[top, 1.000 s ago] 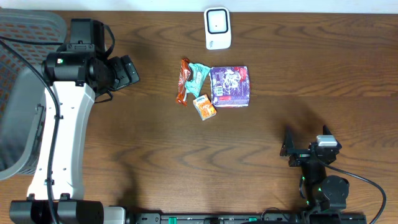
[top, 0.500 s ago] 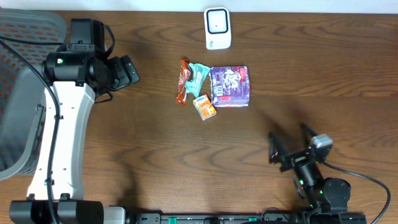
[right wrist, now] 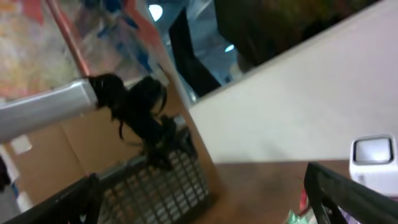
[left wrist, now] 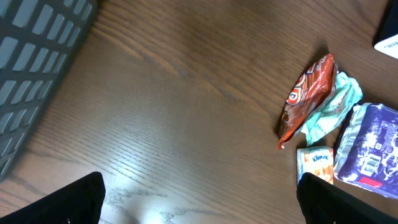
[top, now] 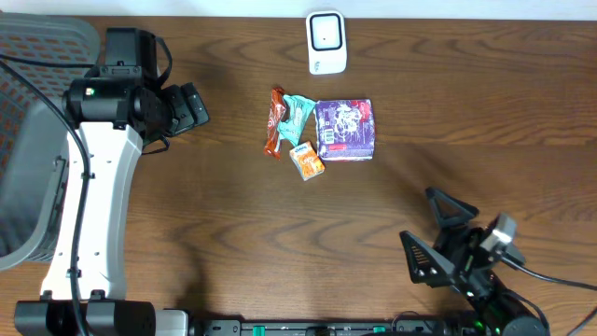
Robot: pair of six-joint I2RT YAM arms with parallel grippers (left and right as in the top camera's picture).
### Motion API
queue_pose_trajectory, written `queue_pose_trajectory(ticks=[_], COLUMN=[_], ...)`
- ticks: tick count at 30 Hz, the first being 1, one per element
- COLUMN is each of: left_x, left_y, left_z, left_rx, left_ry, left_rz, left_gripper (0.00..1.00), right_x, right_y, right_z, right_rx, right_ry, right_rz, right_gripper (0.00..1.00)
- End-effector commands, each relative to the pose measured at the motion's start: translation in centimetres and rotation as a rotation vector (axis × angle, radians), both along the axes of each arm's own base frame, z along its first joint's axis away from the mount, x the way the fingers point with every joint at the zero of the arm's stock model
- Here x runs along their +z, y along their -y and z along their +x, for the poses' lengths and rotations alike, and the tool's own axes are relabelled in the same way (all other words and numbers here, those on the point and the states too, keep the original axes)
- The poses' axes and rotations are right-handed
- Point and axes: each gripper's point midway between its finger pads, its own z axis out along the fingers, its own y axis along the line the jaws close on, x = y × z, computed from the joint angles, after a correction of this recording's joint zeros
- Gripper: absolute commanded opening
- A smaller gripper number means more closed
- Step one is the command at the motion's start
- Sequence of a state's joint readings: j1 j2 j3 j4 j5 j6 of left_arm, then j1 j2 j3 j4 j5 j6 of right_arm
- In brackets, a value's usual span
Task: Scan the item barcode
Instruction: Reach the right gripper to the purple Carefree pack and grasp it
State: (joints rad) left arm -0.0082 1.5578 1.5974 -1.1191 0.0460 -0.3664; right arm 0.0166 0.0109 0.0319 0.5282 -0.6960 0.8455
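**On the desk: scan not begun, both arms empty**

Ahead of the left fingers (top: 191, 107), off to their right side, the four candidate items lie bunched on the desk (top: 233, 243). They are an orange-red snack bar (top: 274, 121), a teal wrapper (top: 297, 112) touching it, a purple packet (top: 345, 129) just beyond that, and a small orange box (top: 306, 161) at the near corner of the group.

- The white scanner (top: 326, 42) stands past the cluster, far from both pairs of fingers and near the desk's back edge.
- Left fingers: spread wide with nothing between them, well apart from the items.
- Right fingers (top: 454, 207): also fully spread and empty. They are held high at the desk's front edge with the cluster far ahead of them. Their wrist camera looks up and across the room, catching only the scanner (right wrist: 373, 152) and a sliver of the items.
- The left wrist view shows a printed barcode on the purple packet (left wrist: 372, 149), facing up.

Progress, as judged: nothing is done yet. No item is picked, lifted or turned toward the scanner. An approach, a grasp, a carry to the scanner window and a presentation of the code all remain. Which item is meant cannot be told, though the purple packet's exposed code makes it a likely first choice.
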Motion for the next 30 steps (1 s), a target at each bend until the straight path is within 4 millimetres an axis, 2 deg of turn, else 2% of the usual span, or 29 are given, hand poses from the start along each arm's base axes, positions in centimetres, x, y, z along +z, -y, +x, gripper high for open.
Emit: queue_pose_trajectory(ticks=[1,4,6,10,13,18,24,27,30], left_x=[0.6,0.6,0.6,0.6,0.6,0.6,0.6,0.6,0.6], left_y=[-0.2,-0.2,-0.2,-0.2,-0.2,-0.2,-0.2,-0.2,-0.2], left_z=[-0.1,-0.1,-0.1,-0.1,-0.1,-0.1,-0.1,-0.1,-0.1], left_rx=[0.010,0.010,0.010,0.010,0.010,0.010,0.010,0.010,0.010], left_ry=[0.017,0.017,0.017,0.017,0.017,0.017,0.017,0.017,0.017], left_rz=[0.006,0.006,0.006,0.006,0.006,0.006,0.006,0.006,0.006], left_gripper=[0.98,0.98,0.98,0.98,0.98,0.98,0.98,0.98,0.98], right_x=[5.4,7.8,9.3,10.1,9.8,7.4,2.3,0.6,-0.5], right_y=[1.1,1.1,1.1,1.0,1.0,0.9,1.6,0.1,-2.2], right_z=[-1.2,-1.2,-0.3,1.9,3.8,7.0,11.0,12.5,13.5], right_rx=[-0.096,-0.156,-0.204,-0.229,-0.208,-0.119,-0.051,0.039,0.162], right_ry=[0.121,0.135,0.098,-0.008,-0.119,-0.373,-0.764,-0.847,-0.897], right_rz=[-0.010,-0.114,-0.233,-0.416,-0.533,-0.665,-0.801,-0.817,-0.755], right_gripper=[0.99,0.99,0.99,0.99,0.99,0.99,0.99,0.99,0.99])
